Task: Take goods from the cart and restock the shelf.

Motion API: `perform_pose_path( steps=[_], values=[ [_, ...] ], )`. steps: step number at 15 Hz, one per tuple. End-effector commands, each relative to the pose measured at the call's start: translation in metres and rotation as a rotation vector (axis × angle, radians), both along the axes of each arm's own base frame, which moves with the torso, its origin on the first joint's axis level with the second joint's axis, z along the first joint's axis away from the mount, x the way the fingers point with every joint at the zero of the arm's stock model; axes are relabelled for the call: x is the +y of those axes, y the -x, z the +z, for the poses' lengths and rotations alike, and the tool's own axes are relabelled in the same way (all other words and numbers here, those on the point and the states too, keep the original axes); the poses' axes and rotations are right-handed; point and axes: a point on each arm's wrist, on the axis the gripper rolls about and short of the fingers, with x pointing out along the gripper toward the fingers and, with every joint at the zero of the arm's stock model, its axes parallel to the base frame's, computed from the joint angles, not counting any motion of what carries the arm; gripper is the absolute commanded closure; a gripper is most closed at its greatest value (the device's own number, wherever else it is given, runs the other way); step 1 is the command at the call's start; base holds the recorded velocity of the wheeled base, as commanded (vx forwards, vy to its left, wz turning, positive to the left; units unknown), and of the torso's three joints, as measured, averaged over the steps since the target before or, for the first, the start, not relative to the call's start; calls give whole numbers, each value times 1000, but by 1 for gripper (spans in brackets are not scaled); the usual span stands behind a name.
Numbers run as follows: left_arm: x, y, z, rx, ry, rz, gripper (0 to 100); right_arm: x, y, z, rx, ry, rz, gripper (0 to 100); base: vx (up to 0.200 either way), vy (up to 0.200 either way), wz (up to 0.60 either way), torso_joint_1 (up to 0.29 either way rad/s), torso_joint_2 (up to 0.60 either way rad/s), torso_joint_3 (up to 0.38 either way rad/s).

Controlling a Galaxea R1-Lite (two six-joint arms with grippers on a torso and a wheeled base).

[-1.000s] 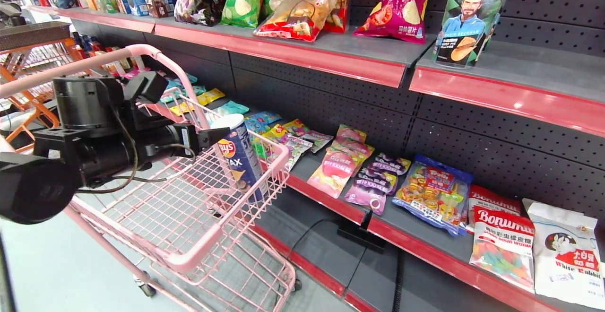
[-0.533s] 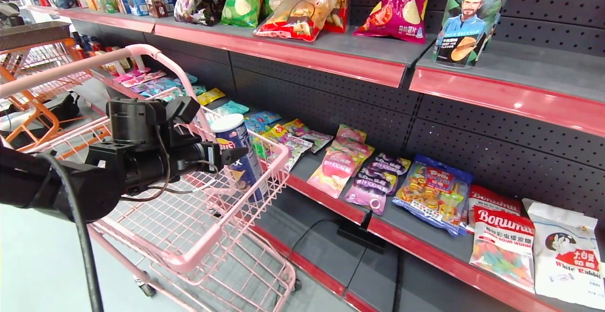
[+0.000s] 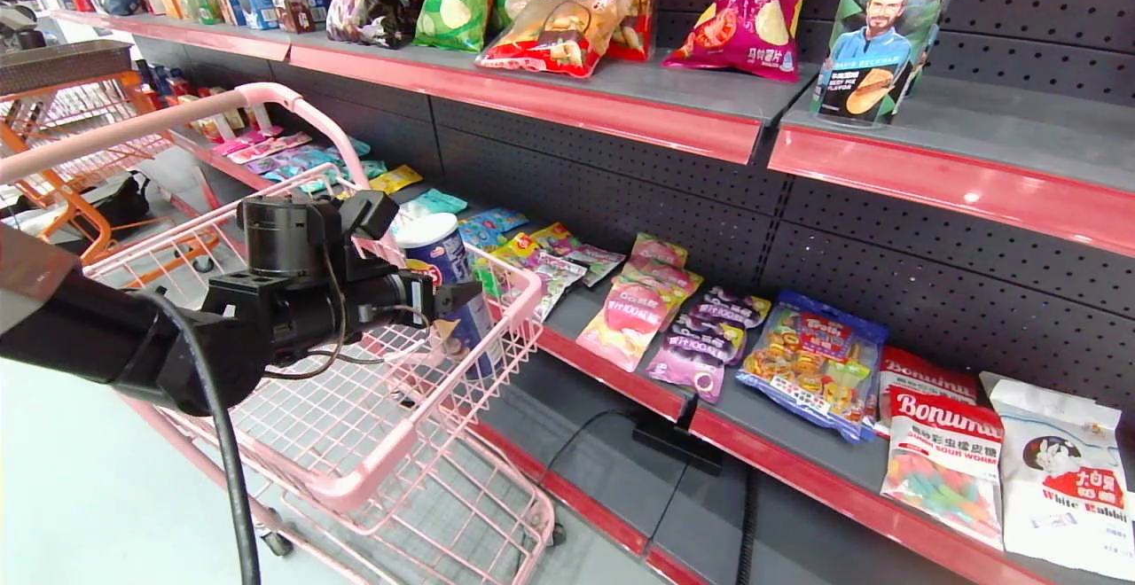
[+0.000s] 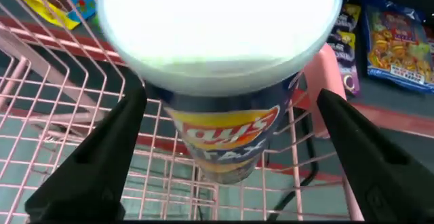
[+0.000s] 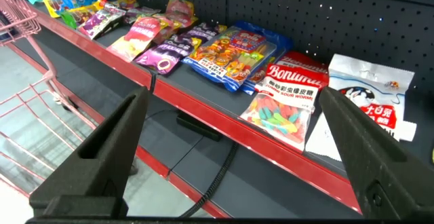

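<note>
Straddling the chip can (image 4: 224,132) with my left gripper (image 4: 231,94), jaws apart, not touching. Can stands upright in the cart (image 3: 363,479) corner. Looks light, stiff, slick; I'd clamp mid-body, gently.

The shelf (image 3: 940,182) has grey boards with glossy red front edges and dark perforated back panels (image 3: 931,301). A pale grey floor (image 3: 71,496) runs alongside. An orange-framed wire rack (image 3: 62,133) stands far left. A black cable (image 3: 745,514) hangs under the lower board.
</note>
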Motion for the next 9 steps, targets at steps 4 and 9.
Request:
perform_pose_path(
  steps=[4, 9],
  values=[
    [-7, -11, -1, -12, 4, -10, 0, 0, 0, 0, 2, 1, 1, 0, 0, 0, 0, 0, 0, 0],
    [-8, -10, -2, -12, -1, -5, 100, 0, 0, 0, 2, 1, 1, 0, 0, 0, 0, 0, 0, 0]
  ],
)
